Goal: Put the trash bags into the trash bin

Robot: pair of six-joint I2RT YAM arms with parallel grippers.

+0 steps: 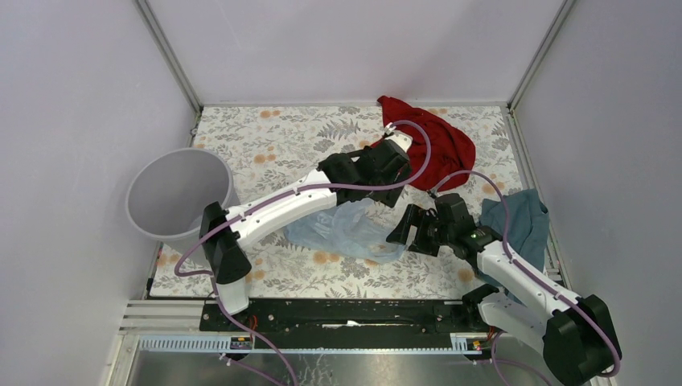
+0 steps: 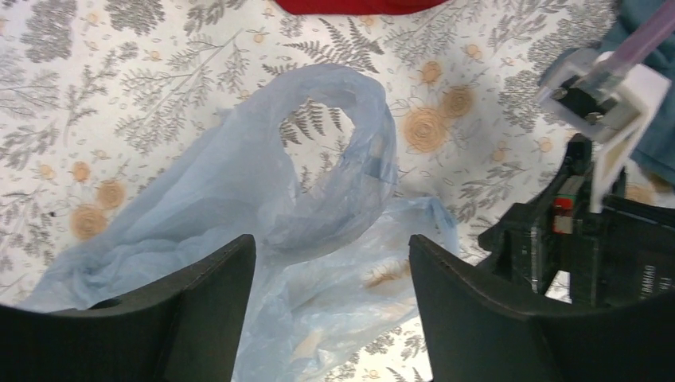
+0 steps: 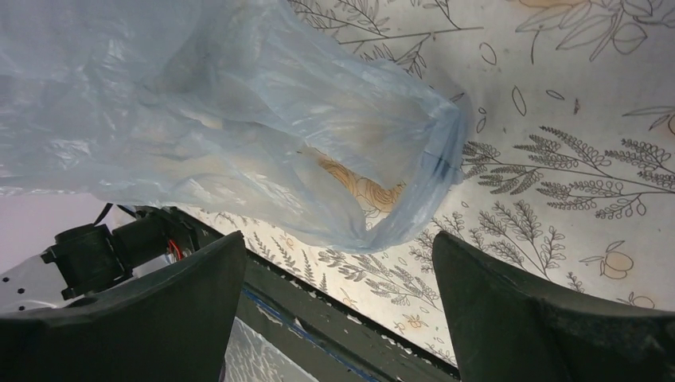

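Top external view, trash bin (image 1: 177, 193) upright, trash bag (image 1: 346, 229) on table (image 1: 273, 133) outside it, left fingers (image 2: 159, 318) and right fingers (image 3: 517, 318) spread

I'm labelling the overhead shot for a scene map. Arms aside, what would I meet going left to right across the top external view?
Grey trash bin → pale-blue trash bag → red cloth → teal cloth.
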